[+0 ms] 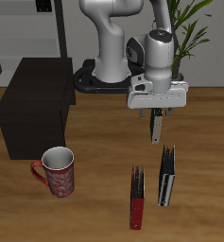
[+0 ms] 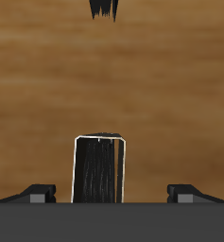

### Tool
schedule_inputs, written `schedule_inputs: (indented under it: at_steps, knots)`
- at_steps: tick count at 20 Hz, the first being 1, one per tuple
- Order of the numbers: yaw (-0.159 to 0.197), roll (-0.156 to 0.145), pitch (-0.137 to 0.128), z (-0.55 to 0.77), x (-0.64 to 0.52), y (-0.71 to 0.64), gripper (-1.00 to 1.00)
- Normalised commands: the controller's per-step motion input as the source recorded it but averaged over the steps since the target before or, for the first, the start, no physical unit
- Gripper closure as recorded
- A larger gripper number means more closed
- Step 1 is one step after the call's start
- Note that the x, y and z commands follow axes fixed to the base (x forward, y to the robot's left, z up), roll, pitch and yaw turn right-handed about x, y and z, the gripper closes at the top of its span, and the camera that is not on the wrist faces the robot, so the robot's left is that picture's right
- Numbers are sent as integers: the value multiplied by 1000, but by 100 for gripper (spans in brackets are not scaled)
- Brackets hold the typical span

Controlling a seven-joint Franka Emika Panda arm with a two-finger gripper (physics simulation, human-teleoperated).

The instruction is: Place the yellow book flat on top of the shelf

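Note:
The yellow book [image 1: 157, 132] stands upright on the table, thin, with pale covers and a dark edge. My gripper [image 1: 157, 115] hangs straight above it, pointing down. In the wrist view the yellow book [image 2: 96, 170] shows end-on between the fingers of my gripper [image 2: 113, 194]. The jaws are wide apart and touch neither cover, so the gripper is open. The shelf [image 1: 38, 99], a large dark block with a flat top, sits off to the side near the back of the table, well away from the gripper.
A red patterned mug [image 1: 57, 171] stands in front of the shelf. A red book [image 1: 135, 198] and a black-and-white book [image 1: 166, 176] stand upright nearer the table's front edge. A dark book end [image 2: 104, 8] shows beyond the yellow book.

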Motion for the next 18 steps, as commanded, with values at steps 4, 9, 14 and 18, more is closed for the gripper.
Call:
schedule_inputs:
  at_steps: [4,9,14,18]
  knots:
    - [7,-2,29,-126,119,-13,100]
    - [-6,-2,16,-57,56,-62,100]
    - [26,6,-9,125,5,5,100]
    - [43,-6,-53,454,-26,-55,100]
